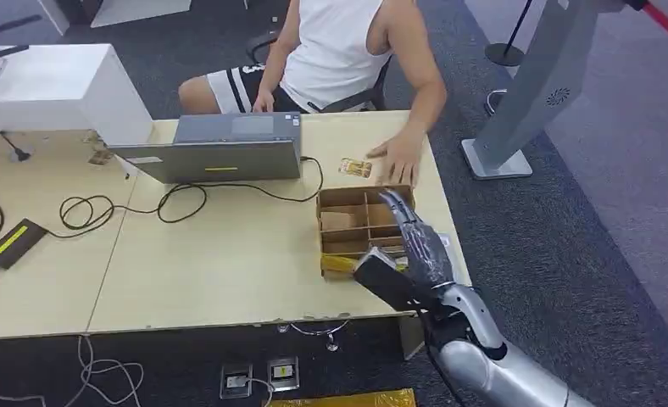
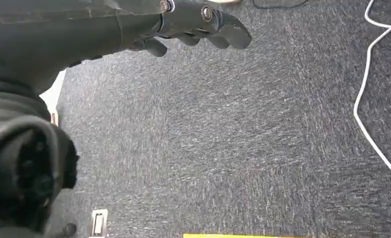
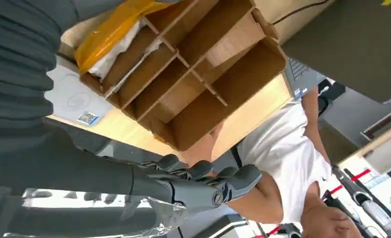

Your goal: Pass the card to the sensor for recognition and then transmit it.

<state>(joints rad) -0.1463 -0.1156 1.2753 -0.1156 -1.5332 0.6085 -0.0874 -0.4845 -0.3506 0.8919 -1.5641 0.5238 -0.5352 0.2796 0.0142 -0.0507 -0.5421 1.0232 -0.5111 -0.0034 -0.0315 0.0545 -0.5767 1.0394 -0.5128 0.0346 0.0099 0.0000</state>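
A small gold card (image 1: 355, 168) lies on the wooden table (image 1: 229, 254) just beyond a divided cardboard box (image 1: 341, 200). A person's hand (image 1: 398, 157) rests flat beside that card. My right hand (image 1: 417, 248) hovers over the box's right side, fingers stretched out and apart, holding nothing. In the right wrist view the same hand (image 3: 203, 184) reaches past the box (image 3: 263, 54), whose near compartment holds a yellow packet (image 3: 109, 34). A white card with a blue sticker (image 3: 77, 101) lies on the table next to the box. My left hand (image 2: 183, 25) hangs over the carpet, holding nothing.
A grey laptop (image 1: 220, 148) stands at the table's far middle, with black cables (image 1: 127, 208) trailing left to a flat black device with a green strip (image 1: 13, 240). The person sits behind the table. A grey stand (image 1: 526, 110) rises at the right, on the carpet.
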